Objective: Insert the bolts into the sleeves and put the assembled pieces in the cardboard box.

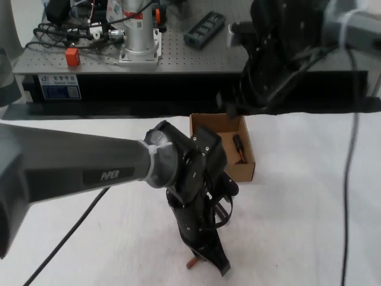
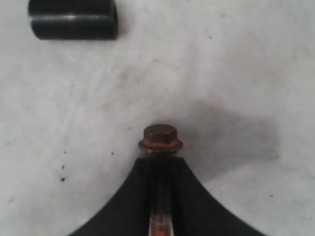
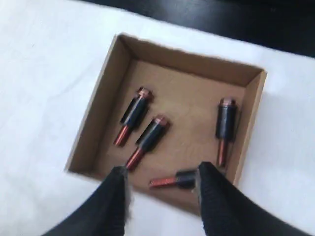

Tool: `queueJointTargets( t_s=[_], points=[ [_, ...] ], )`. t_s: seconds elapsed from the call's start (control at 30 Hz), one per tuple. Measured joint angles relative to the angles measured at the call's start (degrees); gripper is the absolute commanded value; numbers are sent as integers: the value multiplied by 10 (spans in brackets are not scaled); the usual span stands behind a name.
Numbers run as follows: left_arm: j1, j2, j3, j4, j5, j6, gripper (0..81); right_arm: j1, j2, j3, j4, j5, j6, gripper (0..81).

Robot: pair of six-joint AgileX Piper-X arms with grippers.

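**Bolt [image 2: 160, 140] pinched in left gripper [image 2: 160, 164]; right gripper [image 3: 161, 169] spread over cardboard box [image 3: 189, 59]**

The left gripper's two dark fingers press together on the rusty shank of the bolt. The shank runs between them, and the flanged hex head sticks out just past the fingertips. In the high view this gripper [image 1: 208, 253] points steeply down at the white cloth [image 1: 297, 208] on the near side of the box, with the bolt [image 1: 191, 262] showing at its tip. Whether the head touches the cloth cannot be told. In the left wrist view a black sleeve [image 2: 73, 19] lies on its side on the cloth, loose and well apart from the bolt head.

The right gripper hangs above the cardboard box [image 1: 223, 146] with its jaws spread wide and nothing between them. Four assembled pieces lie flat on the box floor, each a black sleeve with a copper-coloured bolt through it. Two [image 3: 134, 115] [image 3: 147, 140] lie side by side near one wall, one [image 3: 225, 128] lies along the opposite wall, and one [image 3: 172, 181] lies crosswise against the wall nearest the fingertips. The box stands on the cloth, just in front of the dark edge of the perforated metal bench [image 1: 196, 53].
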Motion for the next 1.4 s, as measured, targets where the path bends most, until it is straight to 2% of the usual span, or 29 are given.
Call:
queueJointTargets(
  t_s=[0.17, 0.23, 0.33, 0.47, 0.7, 0.8, 0.9, 0.97, 1.2, 1.37, 1.4],
  points=[
    [-1, -33, 26, 36, -50, -28, 7, 22, -2, 52, 13, -5, -8, 330],
    [6, -95, 85, 34, -62, -52, 7, 26, 7, 64, 15, -4, -8, 330],
    [16, -144, 130, 5, -64, -76, 7, 38, 35, 77, 14, -17, -8, 330],
    [38, -268, 193, -58, -68, -116, 7, 58, 70, 79, -5, -2, -9, 330],
    [67, -369, 246, -77, -76, -149, 7, 70, 109, 83, -18, 19, -9, 319],
    [74, -402, 250, -74, -76, -159, 7, 71, 115, 83, -21, 25, -9, 201],
    [74, -424, 250, -71, -76, -167, 7, 71, 115, 83, -34, 32, -17, 7],
    [74, -432, 250, -71, -76, -168, 7, 71, 115, 83, -41, 32, -26, 17],
    [74, -462, 252, -87, -38, -185, 7, 46, 67, 108, -54, -24, -33, 17],
    [74, -496, 280, -190, 52, -229, 7, 2, -75, 163, -80, -73, -33, 17],
    [74, -497, 294, -236, 87, -251, 7, -8, -123, 213, -101, -104, -33, 17]
  ],
)
